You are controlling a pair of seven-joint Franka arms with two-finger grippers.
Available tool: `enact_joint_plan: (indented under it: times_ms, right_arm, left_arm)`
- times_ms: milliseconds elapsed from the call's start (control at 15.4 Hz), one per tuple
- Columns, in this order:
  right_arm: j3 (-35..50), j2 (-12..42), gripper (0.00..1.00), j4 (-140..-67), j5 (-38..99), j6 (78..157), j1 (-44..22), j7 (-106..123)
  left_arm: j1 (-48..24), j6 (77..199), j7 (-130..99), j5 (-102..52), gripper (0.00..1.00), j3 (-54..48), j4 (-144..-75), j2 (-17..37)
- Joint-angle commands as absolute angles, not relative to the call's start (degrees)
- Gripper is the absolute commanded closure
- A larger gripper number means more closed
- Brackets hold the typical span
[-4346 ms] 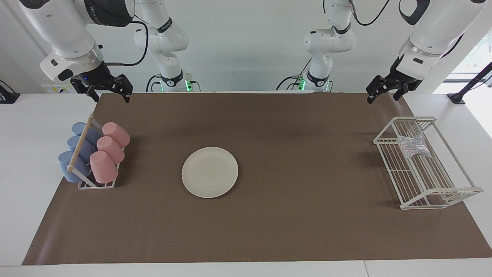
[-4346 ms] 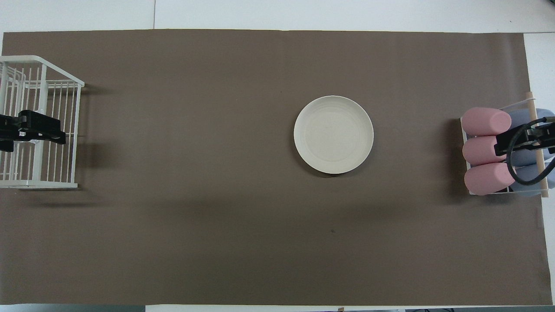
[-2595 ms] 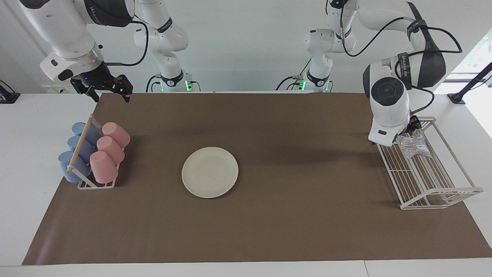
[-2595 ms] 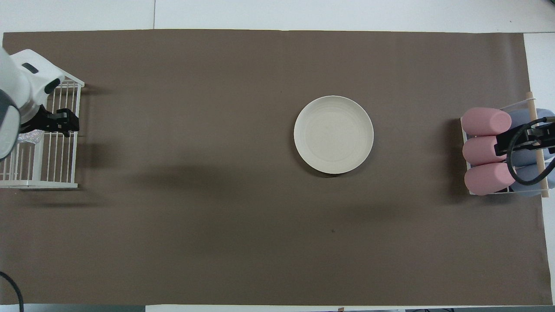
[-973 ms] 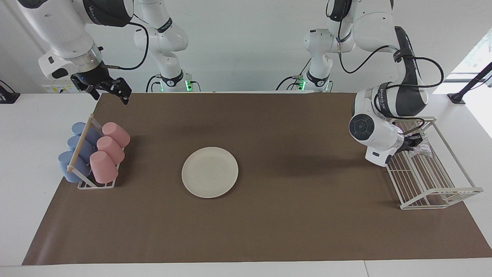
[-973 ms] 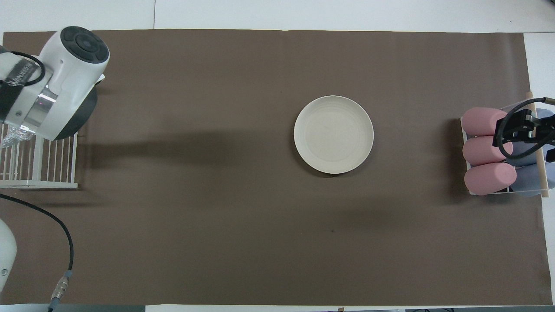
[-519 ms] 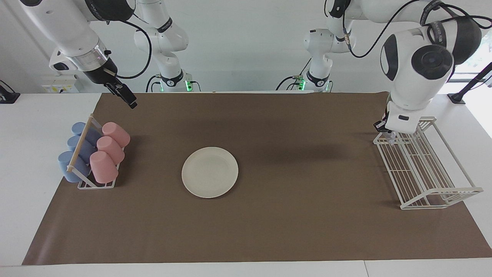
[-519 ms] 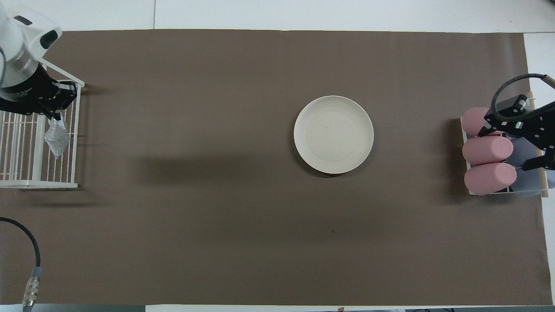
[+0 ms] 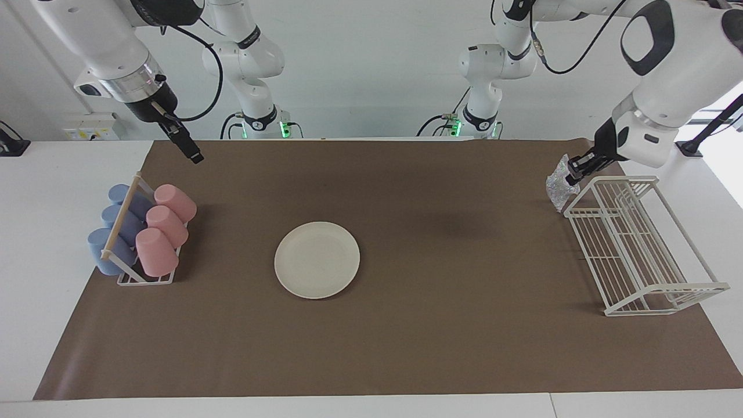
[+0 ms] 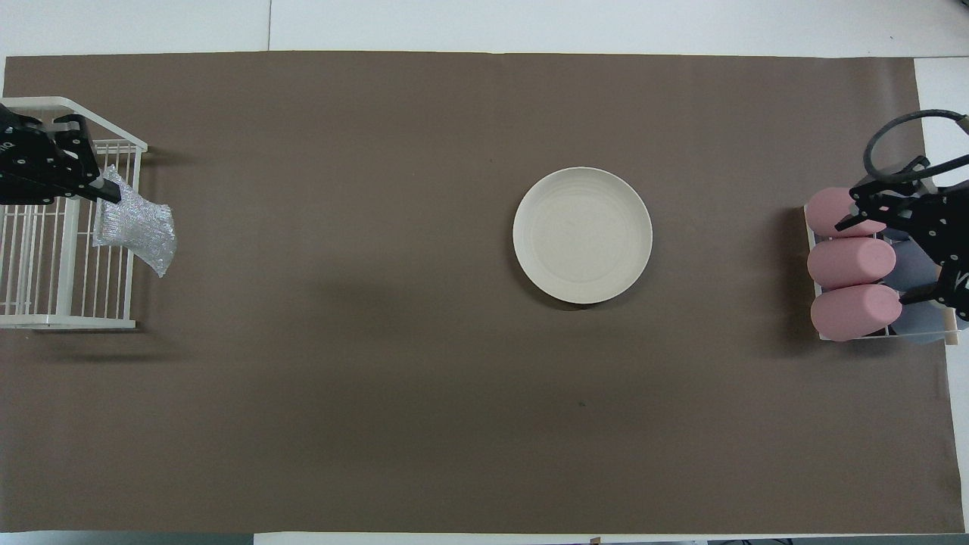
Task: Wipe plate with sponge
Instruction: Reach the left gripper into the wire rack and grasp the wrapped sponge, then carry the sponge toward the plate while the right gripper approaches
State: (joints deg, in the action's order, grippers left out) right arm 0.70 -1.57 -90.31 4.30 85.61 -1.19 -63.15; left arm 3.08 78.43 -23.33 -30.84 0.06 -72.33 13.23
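From the facing view, the left gripper (image 9: 572, 172) hangs in the air over the edge of the white wire rack (image 9: 638, 249) at the left arm's end of the tabletop (image 9: 406, 348), its jaws pinched on one end of the sponge (image 9: 557, 184). The silvery crinkled pad dangles from the grip, clear of the rack and of the brown mat (image 9: 464, 325). The plate (image 9: 317, 259) lies flat near the middle of the mat, somewhat toward the right arm's end. From the held sponge, then, the plate lies along the table toward the right arm's end and a little farther from the robots. The right gripper (image 9: 191, 152) hovers over the mat's corner close to the cup rack (image 9: 139, 232), where blue and pink cups lie on their sides. That arm is moving.

In the overhead view, the sponge's long axis runs roughly along the table's length, pointing away from the jaws toward the plate, with its free end over the mat just beside the rack. A wide stretch of bare mat separates it from the plate. Here the right gripper's jaws stand wide and hold nothing, over the cups. Its arm is the nearer one to the plate, but the left has the sponge, so I judge the coming move to be a long carry across to the plate.
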Motion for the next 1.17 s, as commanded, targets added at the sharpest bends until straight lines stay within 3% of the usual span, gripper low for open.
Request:
enact_joint_plan:
  times_ms: [0,324,649,1103]
  right_arm:
    - [0.8,-2.5,0.00,-90.6,5.3,86.0,-2.6,-69.2]
    - [1.7,-3.1,0.00,-90.7,5.4,83.3,-5.5,-74.8]
    - [1.7,-4.1,0.00,-90.9,7.3,83.9,-16.0,-92.9]
    - [3.8,-4.4,0.00,-91.1,12.1,88.3,-19.9,-106.4]
  left_arm:
    - [4.4,87.3,-23.4,-42.1,1.00,-0.3,-88.7,4.8]
    - [2.6,98.0,-11.9,-58.8,1.00,-0.7,-112.1,-6.4]
    - [-0.9,97.7,-0.8,-70.3,1.00,-0.8,-119.9,-6.9]
    - [-4.6,94.9,11.4,-84.4,1.00,-0.8,-129.5,-7.8]
